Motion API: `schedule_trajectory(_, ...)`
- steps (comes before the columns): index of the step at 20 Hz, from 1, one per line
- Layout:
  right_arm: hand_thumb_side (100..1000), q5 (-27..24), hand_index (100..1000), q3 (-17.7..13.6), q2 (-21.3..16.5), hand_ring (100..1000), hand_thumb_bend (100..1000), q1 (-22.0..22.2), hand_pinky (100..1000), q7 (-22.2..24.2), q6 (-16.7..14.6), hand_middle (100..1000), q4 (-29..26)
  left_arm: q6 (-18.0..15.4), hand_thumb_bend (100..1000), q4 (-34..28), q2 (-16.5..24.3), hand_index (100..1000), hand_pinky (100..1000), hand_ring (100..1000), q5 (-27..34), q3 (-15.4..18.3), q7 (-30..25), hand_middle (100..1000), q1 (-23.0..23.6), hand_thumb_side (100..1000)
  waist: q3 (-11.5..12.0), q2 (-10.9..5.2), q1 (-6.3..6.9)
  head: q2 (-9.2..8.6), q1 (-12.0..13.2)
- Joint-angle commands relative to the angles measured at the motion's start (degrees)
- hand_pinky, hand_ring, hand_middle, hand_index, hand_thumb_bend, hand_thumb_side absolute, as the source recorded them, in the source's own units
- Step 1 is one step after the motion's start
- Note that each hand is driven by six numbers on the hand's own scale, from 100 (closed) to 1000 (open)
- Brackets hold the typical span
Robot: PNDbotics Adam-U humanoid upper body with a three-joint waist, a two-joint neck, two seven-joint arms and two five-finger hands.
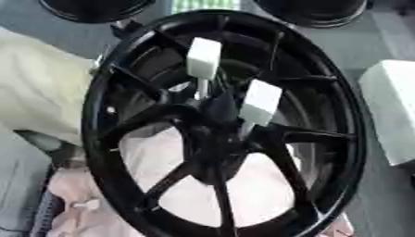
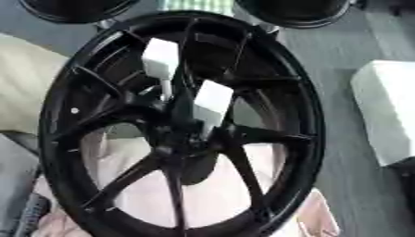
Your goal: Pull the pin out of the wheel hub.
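Neither robot hand shows in either eye view, so I can't tell the state of the fingers or which arm is nearer; nearest is the black wheel, with pale pink cloth (image 1: pixel 203 199) seen through its lower spokes. Two white-headed pins sit at the hub (image 1: pixel 212 121): lower right pin (image 1: pixel 261 102), upper left pin (image 1: pixel 204 58), long axes running up and away from the hub centre, so the pull is probably along that line. Left eye view shows the upper pin's thin shank entering the hub more plainly; the right eye view shows more of the white block (image 2: pixel 385 111) beyond the rim.
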Motion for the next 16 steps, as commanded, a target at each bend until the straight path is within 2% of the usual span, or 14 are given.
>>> schedule_trajectory(1, 228, -2.2, 655, -0.9, -0.3, 613, 476, 0.3, 666, -0.6, -0.8, 586, -1.8, -1.0, 132, -0.9, 2.9, 698, 539, 608, -0.6, 0.8, 0.0, 613, -0.6, 789, 0.4, -1.03, 0.44, 0.43, 0.6)
schedule_trajectory(8, 230, -5.2, 648, -2.0, -1.8, 603, 480, 3.0, 662, -1.5, -3.1, 574, -1.9, -3.6, 100, -1.7, 10.5, 700, 543, 615, -2.4, 0.2, -0.6, 615, -1.7, 747, 1.2, -0.4, 0.49, 0.79, -0.5)
schedule_trajectory(12, 216, -5.3, 638, -2.2, -4.2, 585, 482, 4.7, 652, -2.2, -3.7, 557, -1.7, -5.3, 100, -1.7, 20.6, 697, 552, 614, -4.6, -1.8, -2.0, 597, -3.9, 702, 0.6, -0.38, 0.67, 1.38, -1.4)
schedule_trajectory(16, 212, -5.0, 636, -2.0, -6.4, 583, 486, 6.4, 652, -2.6, -4.8, 554, -0.9, -4.7, 100, -0.7, 32.7, 731, 580, 636, -8.2, -5.7, -6.3, 620, -7.7, 661, -0.3, -0.98, 1.2, 2.08, -1.8)
